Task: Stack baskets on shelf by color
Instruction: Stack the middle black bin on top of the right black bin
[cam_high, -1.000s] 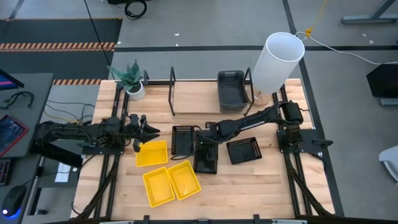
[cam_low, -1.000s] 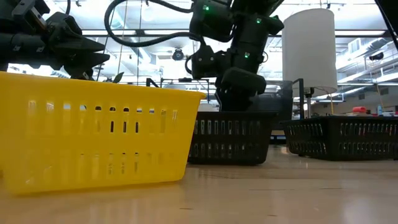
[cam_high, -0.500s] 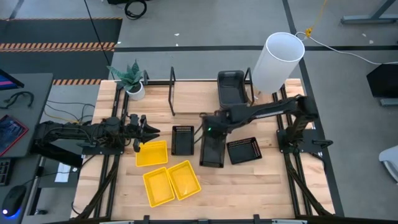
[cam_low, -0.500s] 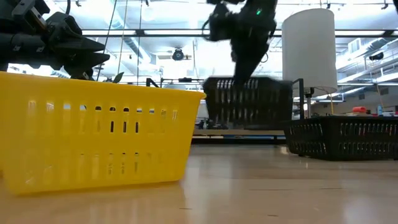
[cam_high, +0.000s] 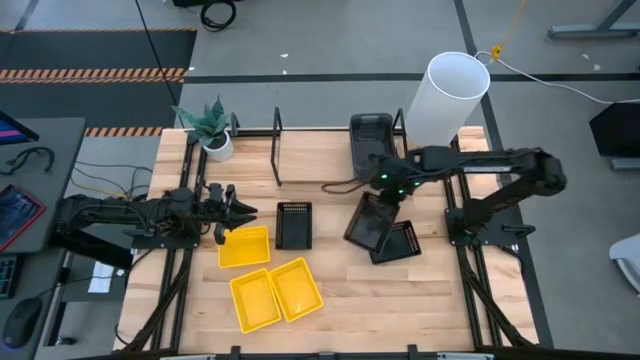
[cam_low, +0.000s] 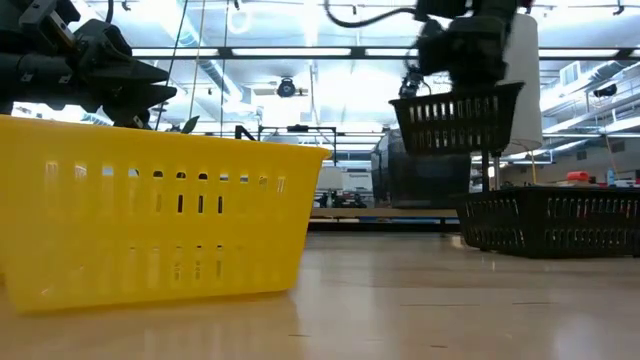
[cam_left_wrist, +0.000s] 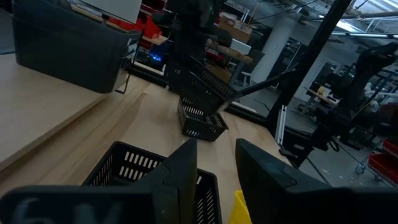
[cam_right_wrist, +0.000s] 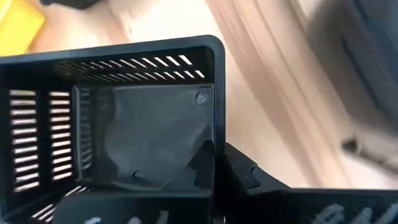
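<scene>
Black slotted plastic is up in the air: the right gripper (cam_high: 383, 192) has its fingers clamped on the rim of a black basket (cam_high: 366, 220), carried right of centre in the high view, tilted and overlapping a second black basket (cam_high: 400, 242) that lies on the tabletop (cam_high: 400, 300) just below and right of it. In the low view the lifted basket (cam_low: 457, 117) hangs in the upper right of the frame, well clear of the wood, with the resting one (cam_low: 550, 222) low at the right edge. The right wrist view looks straight down into the held basket (cam_right_wrist: 112, 118), one dark finger (cam_right_wrist: 205, 158) pressed inside its wall. A third black basket (cam_high: 294, 224) sits at centre frame. The smoky dark-grey baskets (cam_high: 372, 143) are stacked on the shelf (cam_high: 310, 155) at upper centre, next to a white cylinder (cam_high: 445, 98). Three yellow baskets lie lower left of centre: one (cam_high: 244, 246) just below the left gripper (cam_high: 232, 209), two more (cam_high: 254, 299) (cam_high: 296, 288) side by side beneath it. The left gripper waits at mid-left, fingers apart and holding nothing; its wrist view shows both fingers (cam_left_wrist: 183, 171) spread above a black basket (cam_left_wrist: 134, 169). A potted plant (cam_high: 212, 125) stands at the table's upper left corner.
</scene>
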